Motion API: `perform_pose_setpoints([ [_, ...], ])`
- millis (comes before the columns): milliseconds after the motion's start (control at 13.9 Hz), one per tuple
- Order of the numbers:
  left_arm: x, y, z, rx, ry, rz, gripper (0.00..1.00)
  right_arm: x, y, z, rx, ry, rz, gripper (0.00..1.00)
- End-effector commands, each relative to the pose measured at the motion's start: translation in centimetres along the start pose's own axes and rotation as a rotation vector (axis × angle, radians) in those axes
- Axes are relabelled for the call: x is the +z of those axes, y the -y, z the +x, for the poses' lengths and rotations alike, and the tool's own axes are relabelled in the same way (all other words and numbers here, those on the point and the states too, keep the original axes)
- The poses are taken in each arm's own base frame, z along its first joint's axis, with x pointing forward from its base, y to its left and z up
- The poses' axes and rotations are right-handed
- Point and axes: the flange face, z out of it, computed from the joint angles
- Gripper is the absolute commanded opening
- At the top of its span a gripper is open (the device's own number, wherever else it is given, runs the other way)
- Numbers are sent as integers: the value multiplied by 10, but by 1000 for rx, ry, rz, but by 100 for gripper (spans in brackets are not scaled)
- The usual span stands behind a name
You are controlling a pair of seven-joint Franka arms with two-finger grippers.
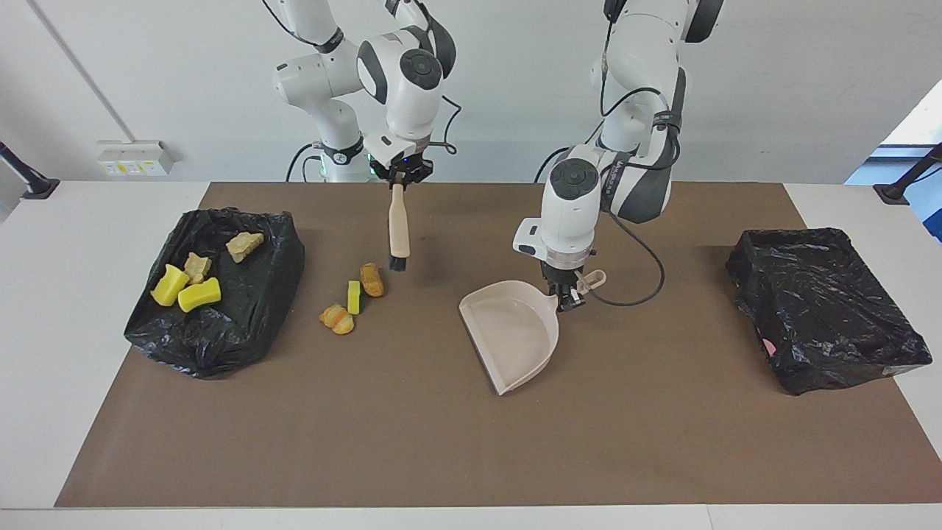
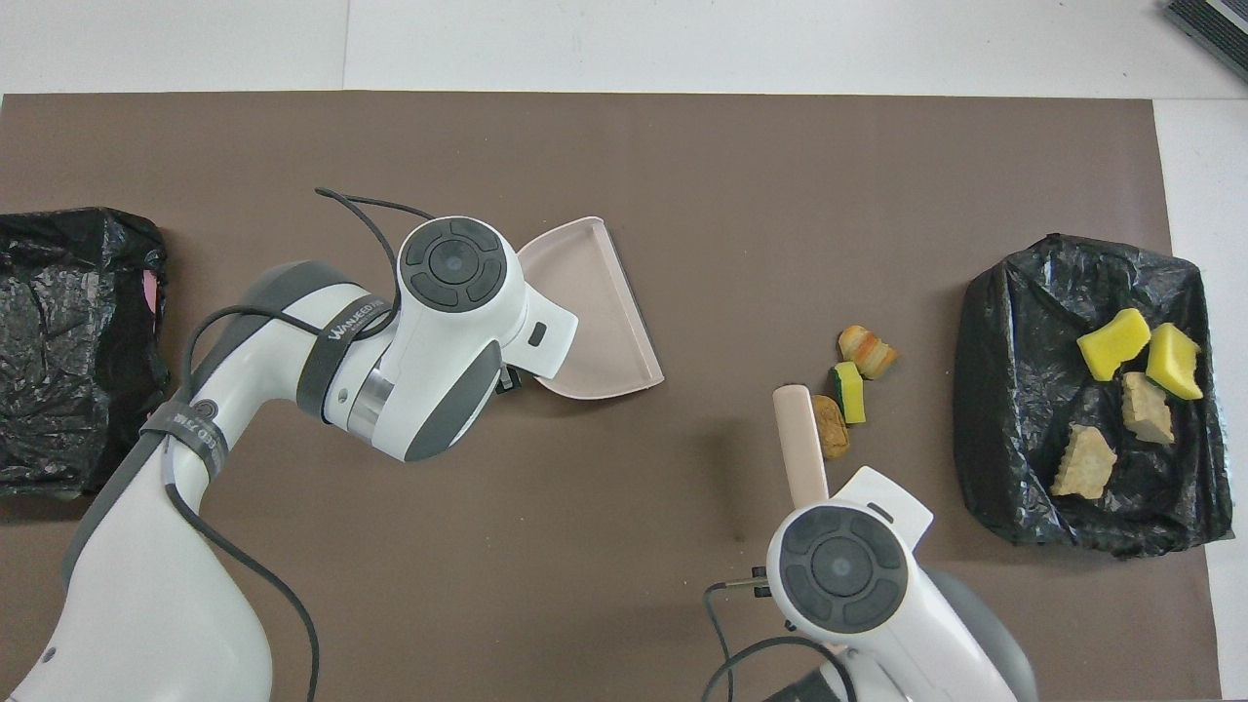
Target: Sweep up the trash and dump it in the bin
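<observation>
Three trash pieces lie on the brown mat: an orange-brown lump (image 1: 372,280) (image 2: 831,426), a yellow-green sponge (image 1: 354,297) (image 2: 848,392) and an orange striped lump (image 1: 337,319) (image 2: 866,351). Two yellow sponges (image 1: 199,294) (image 2: 1111,343) and two tan lumps (image 1: 244,245) (image 2: 1084,462) lie in the black-lined bin (image 1: 243,324) (image 2: 1004,390) at the right arm's end. My right gripper (image 1: 398,177) is shut on the brush (image 1: 398,221) (image 2: 799,444), which hangs bristles down beside the orange-brown lump. My left gripper (image 1: 568,294) is shut on the handle of the beige dustpan (image 1: 511,331) (image 2: 585,312), whose mouth faces the trash.
A second black-lined bin (image 1: 817,294) (image 2: 58,322) stands at the left arm's end of the table. The brown mat (image 1: 471,442) covers most of the white table. A stretch of bare mat lies between the dustpan and the loose trash.
</observation>
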Motion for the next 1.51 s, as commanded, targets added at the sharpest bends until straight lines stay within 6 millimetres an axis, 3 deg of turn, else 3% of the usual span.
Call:
perform_pose_setpoints([
  [0,-11,-13,4,123,10,16,0,19,-45,28,-70,15,-45,0],
  [216,-11,-35,11,159,26,6,0,43,-111,62,-158,16,-110,0],
  [576,-4,-76,9,199,48,-13,0,88,-131,95,-161,20,-109,0],
  [864,-2,-101,8,102,67,-21,0,98,-124,93,-153,35,-78,0],
  [1080,1,-116,6,92,76,-25,0,108,-105,83,-168,80,23,0],
  [1440,5,-119,-1,75,93,-37,0,104,-64,70,-224,121,133,0],
])
